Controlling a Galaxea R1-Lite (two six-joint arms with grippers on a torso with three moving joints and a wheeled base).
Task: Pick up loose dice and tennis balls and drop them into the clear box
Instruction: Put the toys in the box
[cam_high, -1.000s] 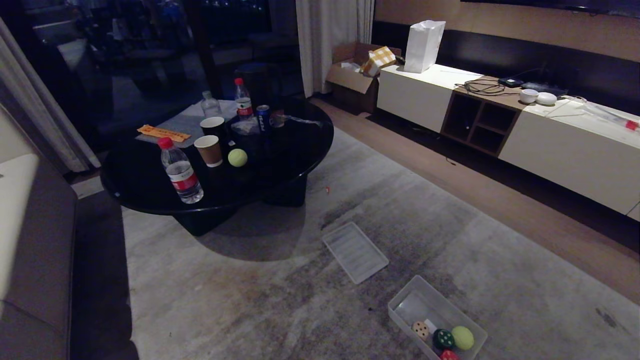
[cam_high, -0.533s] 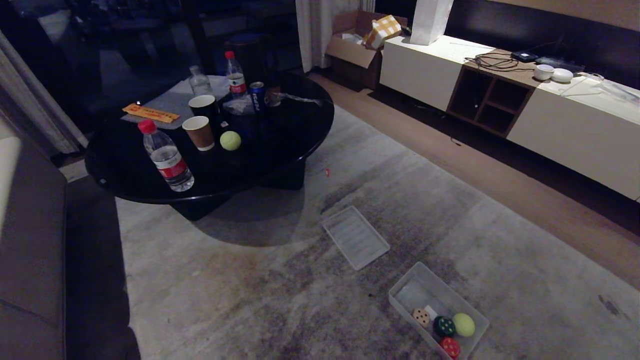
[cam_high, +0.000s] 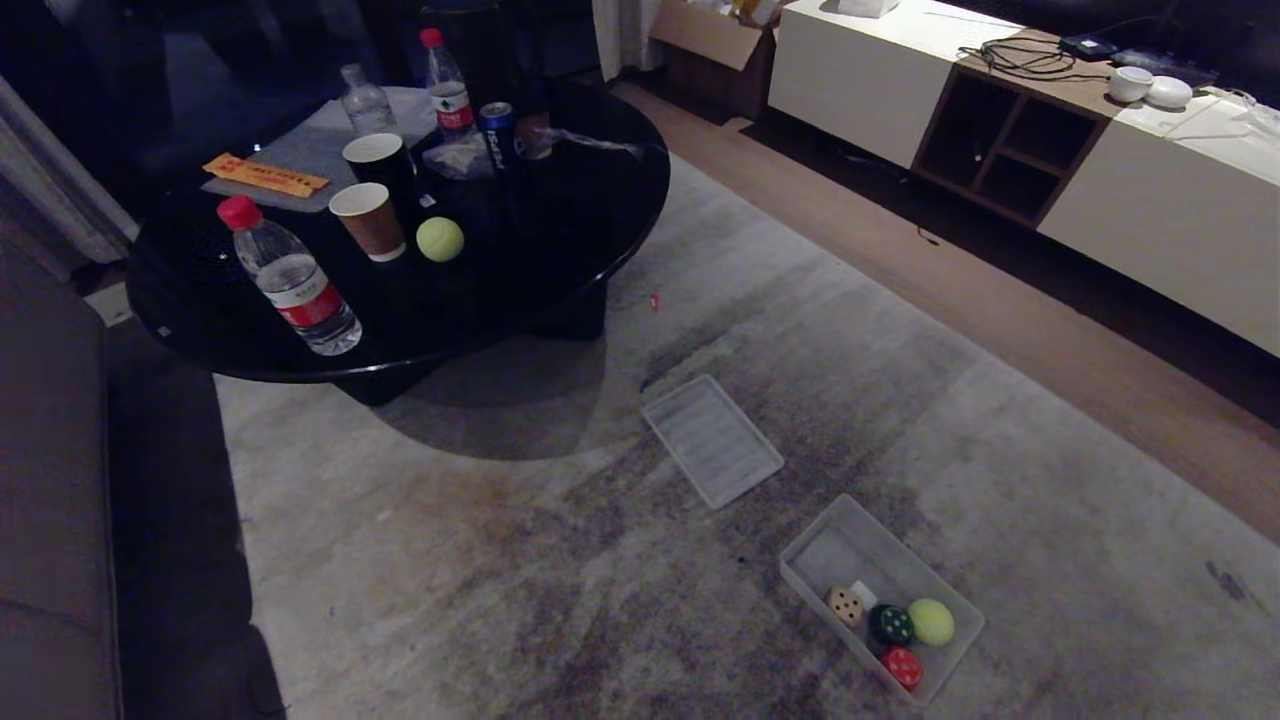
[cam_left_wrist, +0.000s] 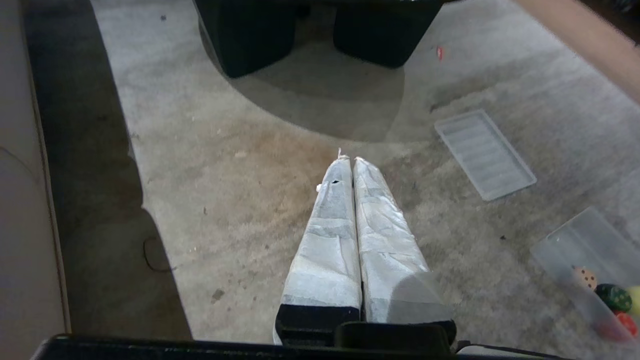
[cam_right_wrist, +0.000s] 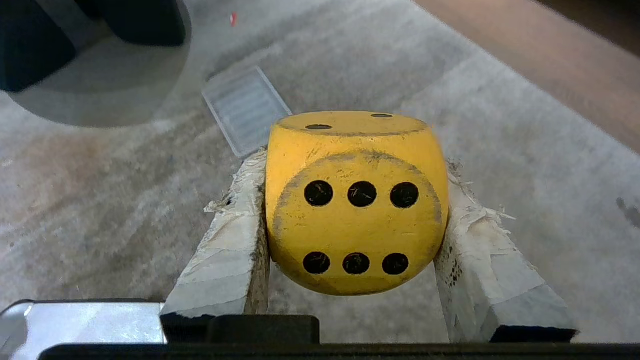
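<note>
three dice, beige (cam_high: 844, 604), dark green (cam_high: 889, 624) and red (cam_high: 903, 666), lie with a tennis ball (cam_high: 931, 621) in the clear box (cam_high: 835, 545) on the rug. a second tennis ball (cam_high: 440, 240) sits on the black table (cam_high: 560, 230). the right gripper (cam_right_wrist: 352, 200) clamps the yellow die (cam_right_wrist: 355, 200); the left gripper (cam_left_wrist: 353, 161) is pressed closed, seemingly empty.
</note>
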